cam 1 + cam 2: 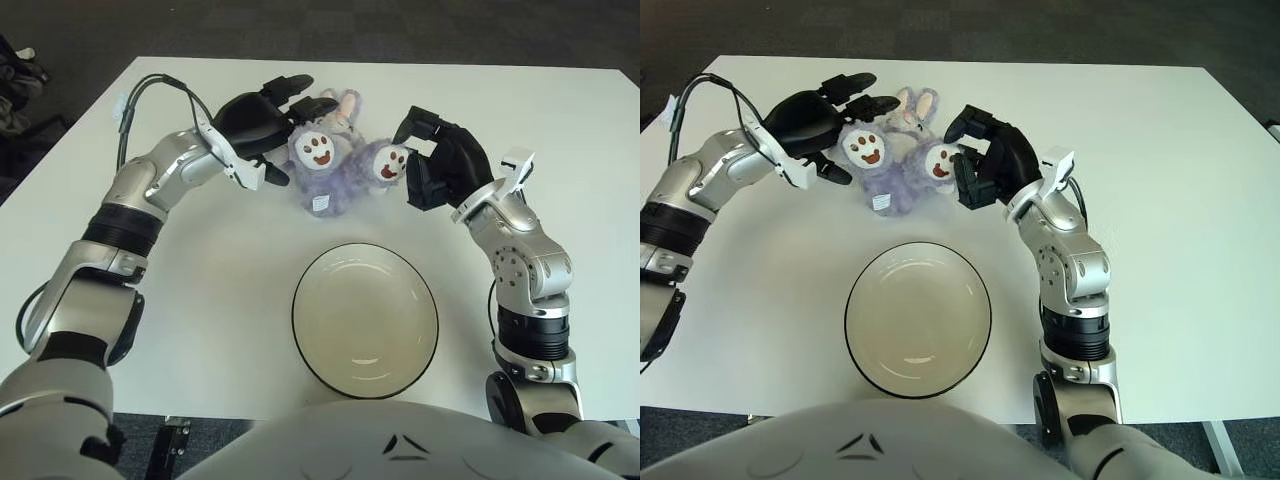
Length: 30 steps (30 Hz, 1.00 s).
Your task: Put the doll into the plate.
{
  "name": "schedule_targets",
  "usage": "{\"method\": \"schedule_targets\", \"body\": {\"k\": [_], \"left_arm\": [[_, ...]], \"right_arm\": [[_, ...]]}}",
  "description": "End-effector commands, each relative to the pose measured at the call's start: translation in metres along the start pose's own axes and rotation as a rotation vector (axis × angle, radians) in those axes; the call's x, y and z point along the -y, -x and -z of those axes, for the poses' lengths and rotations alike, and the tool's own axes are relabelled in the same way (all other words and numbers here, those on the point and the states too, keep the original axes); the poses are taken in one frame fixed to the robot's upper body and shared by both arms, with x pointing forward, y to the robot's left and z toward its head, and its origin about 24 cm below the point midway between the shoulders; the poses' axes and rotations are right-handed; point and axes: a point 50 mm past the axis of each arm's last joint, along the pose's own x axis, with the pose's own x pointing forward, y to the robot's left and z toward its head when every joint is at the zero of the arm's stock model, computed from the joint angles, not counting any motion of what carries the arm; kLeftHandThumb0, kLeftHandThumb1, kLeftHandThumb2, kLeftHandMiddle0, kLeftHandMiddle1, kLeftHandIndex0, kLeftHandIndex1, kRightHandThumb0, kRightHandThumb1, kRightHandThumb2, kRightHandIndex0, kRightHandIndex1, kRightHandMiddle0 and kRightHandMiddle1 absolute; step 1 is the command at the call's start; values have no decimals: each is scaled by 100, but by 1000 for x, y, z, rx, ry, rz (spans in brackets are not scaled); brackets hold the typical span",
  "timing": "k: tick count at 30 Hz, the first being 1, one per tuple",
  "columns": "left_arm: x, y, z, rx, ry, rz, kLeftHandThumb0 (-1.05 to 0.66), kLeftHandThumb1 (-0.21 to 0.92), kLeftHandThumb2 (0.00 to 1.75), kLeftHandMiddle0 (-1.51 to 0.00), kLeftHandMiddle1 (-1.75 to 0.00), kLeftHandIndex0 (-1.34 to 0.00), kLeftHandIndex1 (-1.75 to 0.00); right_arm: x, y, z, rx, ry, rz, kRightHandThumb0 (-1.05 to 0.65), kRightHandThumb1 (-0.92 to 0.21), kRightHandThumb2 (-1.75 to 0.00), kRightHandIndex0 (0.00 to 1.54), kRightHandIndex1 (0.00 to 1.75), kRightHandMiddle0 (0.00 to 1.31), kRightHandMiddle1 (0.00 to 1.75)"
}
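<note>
Left robot hand [262,128]: reaches in from the left w/ arm bent at elbow, palm against the doll's left side; fingers spread, two over the doll's top, one low by its side. Touching, but can't tell if it's a real grip.
Right robot hand [435,160]: comes in from the right, wrist cocked inward, fingers curled around the doll's right paw side; pressed against it. Firm hold or not: can't tell.
Arms: both forearms angled toward bench centre, hands facing each other w/ doll between them.
Doll [335,165]: 1, purple plush rabbit, lying on the bench on its back, two white paw soles w/ brown pads facing up, ears pointing to the far side, small white tag at its near edge. Sits on the far side of the plate, apart from it, not in it.
Plate [310,340]: 1, round, cream w/ dark rim, on the bench near the robot's body; nothing in it.
Bench [560,110]: 1, white top, carries doll + plate.
Cable [150,90]: 1 dark loop running along left forearm, above wrist.
Floor [400,25]: dark, beyond the bench's far edge.
</note>
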Motion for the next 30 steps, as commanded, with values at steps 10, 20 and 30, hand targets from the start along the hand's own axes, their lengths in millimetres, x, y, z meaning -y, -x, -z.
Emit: {"method": "schedule_targets", "body": {"k": [10,20,30], "left_arm": [[4,-16,-10,62,61,27,-74,44,83,-11,-17,0,-47],[7,-22,-15,106,58,60,-70,41,83,-15,-25,0,-51],[8,-29,-22,182,5,80,-58,33,94,-16,-50,0,-65]], "right_arm": [[-1,0,-9,10,17,-36,-1,-15,-138,85,158,62,149],[-2,0,-11,-3,-13,-59,-1,-19,-132,85,152,60,150],[-2,1,-11,-45,-35,-77,-1,-19,-131,84,151,60,150]]}}
